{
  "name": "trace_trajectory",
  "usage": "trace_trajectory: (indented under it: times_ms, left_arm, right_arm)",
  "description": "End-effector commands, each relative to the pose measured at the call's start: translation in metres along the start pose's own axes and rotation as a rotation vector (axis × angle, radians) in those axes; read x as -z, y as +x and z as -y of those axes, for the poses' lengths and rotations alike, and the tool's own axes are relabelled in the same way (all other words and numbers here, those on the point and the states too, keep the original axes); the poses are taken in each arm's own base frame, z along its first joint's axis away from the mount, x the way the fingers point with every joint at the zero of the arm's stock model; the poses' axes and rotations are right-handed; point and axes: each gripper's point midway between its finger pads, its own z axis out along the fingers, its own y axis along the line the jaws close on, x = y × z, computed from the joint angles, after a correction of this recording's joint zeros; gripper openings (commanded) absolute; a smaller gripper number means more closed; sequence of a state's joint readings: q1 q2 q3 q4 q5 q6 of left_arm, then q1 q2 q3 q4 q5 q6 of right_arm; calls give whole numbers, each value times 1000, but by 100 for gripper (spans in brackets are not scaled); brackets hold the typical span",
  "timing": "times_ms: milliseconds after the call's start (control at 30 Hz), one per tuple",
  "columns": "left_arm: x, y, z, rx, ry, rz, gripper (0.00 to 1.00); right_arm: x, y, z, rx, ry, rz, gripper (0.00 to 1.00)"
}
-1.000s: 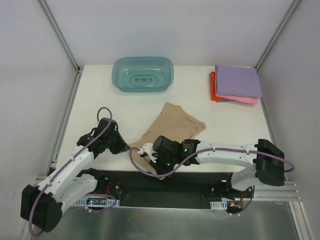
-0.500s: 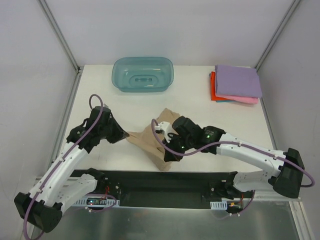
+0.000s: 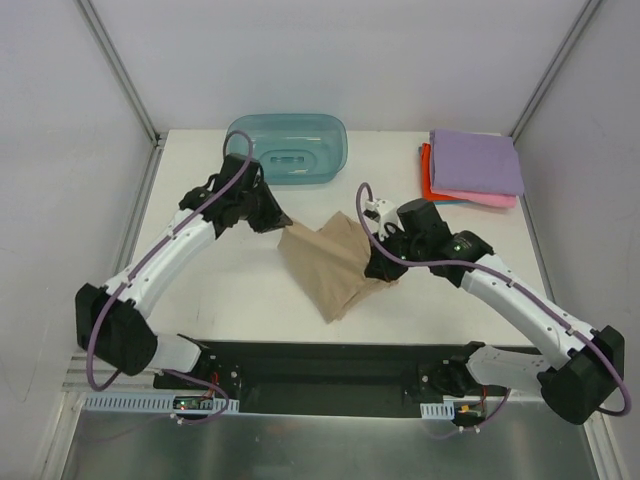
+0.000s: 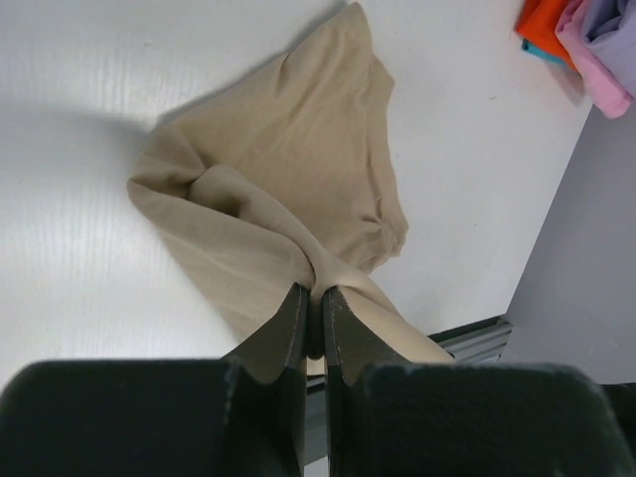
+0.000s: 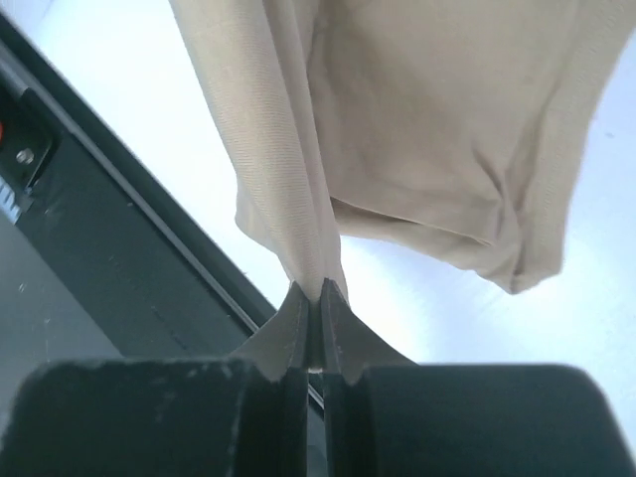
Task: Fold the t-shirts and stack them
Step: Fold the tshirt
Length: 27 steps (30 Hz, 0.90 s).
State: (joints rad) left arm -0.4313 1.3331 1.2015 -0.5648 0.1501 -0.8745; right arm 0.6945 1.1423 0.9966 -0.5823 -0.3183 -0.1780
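Note:
The tan t-shirt (image 3: 328,268) hangs crumpled between my two grippers over the middle of the table, its lower end trailing on the surface. My left gripper (image 3: 283,226) is shut on its left upper edge, seen up close as bunched cloth (image 4: 288,169) pinched at the left gripper's (image 4: 316,294) tips. My right gripper (image 3: 377,269) is shut on the right edge; a fold of the tan t-shirt (image 5: 437,129) rises from the right gripper's (image 5: 318,290) tips. Folded t-shirts are stacked at the back right: lilac-purple (image 3: 477,160) on top, pink (image 3: 492,200) below, red-orange (image 3: 428,178) under that.
A translucent teal tub (image 3: 287,149) stands at the back centre, just behind my left wrist. The black rail (image 3: 330,362) runs along the near table edge. Metal frame posts (image 3: 120,70) rise at the back corners. A thin teal layer (image 4: 532,50) shows beneath the stack.
Both arms have swung from the near edge toward the table's middle, dragging the tan t-shirt with them. The grippers now stand farther apart and the cloth is stretched between them.

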Motion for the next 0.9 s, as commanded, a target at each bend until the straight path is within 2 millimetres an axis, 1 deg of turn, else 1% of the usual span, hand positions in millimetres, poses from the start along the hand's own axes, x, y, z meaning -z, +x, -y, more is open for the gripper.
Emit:
trace_trajectory:
  times_ms: [0, 33, 67, 100, 133, 167, 200, 233, 267, 300, 333, 367, 400, 433, 467, 500, 533, 567, 600, 633, 667, 700, 733, 767, 800, 833, 867]
  left_arm:
    - [-21, -42, 38, -73, 62, 76, 0]
    - [-26, -45, 42, -76, 63, 69, 0]
    - [-43, -45, 39, -78, 38, 43, 0]
    - [-46, -51, 52, -88, 60, 46, 0]
    - [-52, -53, 55, -93, 61, 41, 0]
    - [-71, -51, 51, -97, 35, 12, 0]
    - [-73, -59, 65, -108, 59, 23, 0]
    - [-79, -59, 68, -113, 65, 11, 0]
    - [-99, -57, 64, -119, 43, -17, 0]
    - [-101, -65, 77, -129, 66, -6, 0]
    - [-108, -64, 82, -140, 78, -22, 0]
    - [-129, -60, 77, -142, 56, -49, 0]
    - [-132, -66, 88, -150, 78, -41, 0]
    - [-139, -64, 91, -156, 84, -56, 0]
    - [-157, -58, 85, -157, 69, -87, 4]
    - [-160, -62, 91, -161, 82, -83, 8]
    - [-166, -61, 90, -159, 80, -93, 13]
    - [-175, -55, 87, -158, 79, -119, 39]
    - [-176, -55, 90, -162, 91, -126, 51]
    - [-177, -54, 90, -170, 96, -134, 62]
    - [-176, -50, 93, -183, 110, -148, 70]
    - [-173, -50, 95, -196, 119, -148, 83]
    - [-171, -48, 98, -228, 132, -149, 89]
    - [-165, -45, 104, -247, 149, -149, 98]
    - [-162, -40, 103, -252, 150, -162, 99]
    - [-153, -39, 106, -266, 161, -154, 99]
    - [-150, -36, 105, -272, 159, -155, 99]
  right_arm:
    - [6, 33, 34, -100, 99, -107, 1]
    - [6, 32, 39, -115, 114, -104, 0]
    - [6, 32, 43, -128, 125, -101, 1]
    - [6, 31, 52, -153, 145, -96, 1]
    - [6, 31, 58, -168, 160, -94, 1]
    - [7, 32, 65, -185, 183, -91, 1]
    - [7, 29, 76, -214, 210, -75, 1]
    - [5, 33, 83, -237, 223, -83, 1]
    - [3, 34, 86, -264, 216, -82, 1]
    - [2, 33, 95, -295, 223, -69, 1]
    - [-4, 39, 100, -324, 223, -93, 1]
    - [-7, 42, 105, -340, 230, -104, 1]
    - [-9, 44, 112, -358, 241, -107, 1]
    - [-11, 46, 117, -373, 249, -119, 4]
    - [-18, 51, 121, -397, 246, -149, 8]
    - [-21, 52, 126, -417, 250, -155, 11]
    - [-24, 54, 129, -430, 252, -167, 21]
    - [-29, 57, 134, -451, 261, -189, 39]
    - [-30, 59, 137, -464, 269, -200, 53]
    - [-30, 58, 139, -468, 278, -205, 62]
    - [-29, 55, 143, -471, 295, -201, 67]
    - [-28, 53, 143, -472, 297, -196, 73]
    - [-26, 49, 143, -467, 297, -185, 96]
    - [-24, 46, 142, -462, 300, -177, 97]
    - [-19, 40, 140, -454, 303, -156, 97]
    - [-16, 37, 139, -453, 302, -143, 97]
    - [-14, 35, 137, -452, 300, -132, 97]
